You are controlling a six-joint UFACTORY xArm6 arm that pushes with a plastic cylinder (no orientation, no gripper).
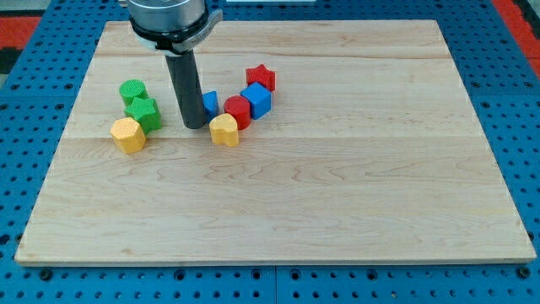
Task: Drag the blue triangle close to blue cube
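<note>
The blue triangle (210,103) lies just right of my rod, partly hidden by it. My tip (194,126) rests on the board touching or nearly touching the triangle's left side. The blue cube (256,100) sits to the view's right of the triangle, with a red cylinder (238,111) between them, touching the cube. A yellow block (224,130) lies just below the triangle and right of my tip.
A red star (261,78) sits above the blue cube. At the view's left are a green cylinder (132,91), a green block (143,112) and a yellow hexagon-like block (128,134). The wooden board (337,186) lies on a blue pegboard.
</note>
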